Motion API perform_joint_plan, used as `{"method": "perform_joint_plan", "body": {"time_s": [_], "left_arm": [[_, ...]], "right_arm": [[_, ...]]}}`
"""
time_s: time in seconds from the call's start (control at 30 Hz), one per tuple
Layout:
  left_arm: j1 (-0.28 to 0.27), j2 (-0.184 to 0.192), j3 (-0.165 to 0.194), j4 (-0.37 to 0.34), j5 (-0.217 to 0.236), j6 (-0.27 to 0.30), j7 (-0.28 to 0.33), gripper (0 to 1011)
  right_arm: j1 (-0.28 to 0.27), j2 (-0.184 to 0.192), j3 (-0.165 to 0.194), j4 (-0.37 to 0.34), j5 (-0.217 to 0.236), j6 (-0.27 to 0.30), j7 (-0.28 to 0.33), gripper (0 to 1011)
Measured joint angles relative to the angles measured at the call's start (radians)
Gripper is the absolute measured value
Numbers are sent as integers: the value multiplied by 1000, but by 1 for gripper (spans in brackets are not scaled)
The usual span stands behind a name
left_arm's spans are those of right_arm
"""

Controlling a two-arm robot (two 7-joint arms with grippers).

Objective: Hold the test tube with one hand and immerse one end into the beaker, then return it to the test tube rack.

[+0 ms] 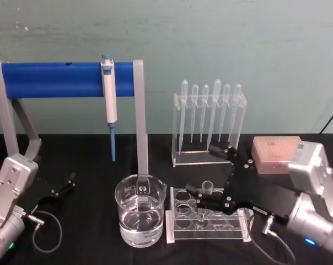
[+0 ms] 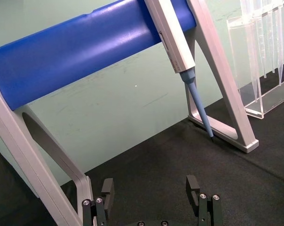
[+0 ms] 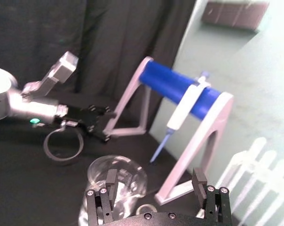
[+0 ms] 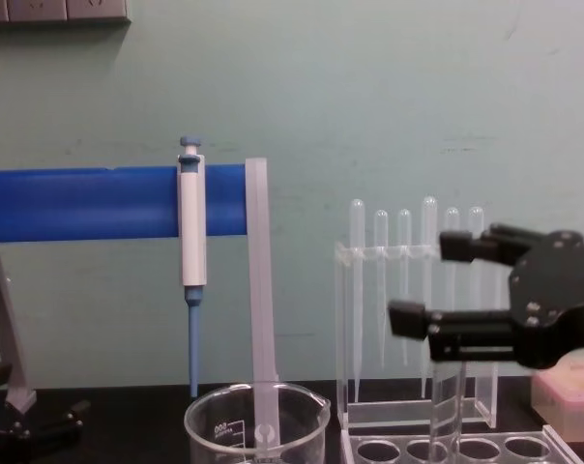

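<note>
The test tube [image 1: 206,186] [image 4: 447,411] stands upright in a clear rack [image 1: 210,233] at front centre-right. My right gripper [image 1: 206,170] [image 4: 432,282] [image 3: 154,183] hovers open around and just above the tube's rim, with nothing gripped; one finger is left of the tube, the other behind it. The beaker [image 1: 140,212] [image 4: 256,425] [image 3: 114,175], partly filled with clear liquid, stands just left of the rack. My left gripper [image 1: 66,185] [image 2: 150,188] rests open and idle at the far left of the table.
A blue-barred stand [image 1: 62,79] holds a white-and-blue pipettor [image 1: 108,99] behind the beaker. A clear rack of plastic pipettes [image 1: 208,118] stands behind the test tube rack. A pink tip box [image 1: 274,154] sits at the right. A cable loop [image 1: 48,232] lies near the left arm.
</note>
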Motion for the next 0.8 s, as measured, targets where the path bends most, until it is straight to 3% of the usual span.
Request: {"method": "perform_joint_plan", "body": {"time_s": [0.17,0.27,0.3,0.5,0.6,0.8], "left_arm": [[0,0,0,0,0,0,0,1000],[0,0,0,0,0,0,0,1000],[0,0,0,0,0,0,0,1000],[0,0,0,0,0,0,0,1000],[0,0,0,0,0,0,0,1000],[0,0,0,0,0,0,0,1000]], "right_arm": [[-64,-11,44,-41,-54,-59,-86,1002],[-122,-23,91,-70,-89,-101,-158,1002],[-122,-23,91,-70,-89,-101,-158,1002],[-211,-60,168,-105,-131,-137,-280,1002],[-265,-100,210,-127,-157,-78,-376,1002],[-295,-165,249,-114,-142,55,-462,1002]]}}
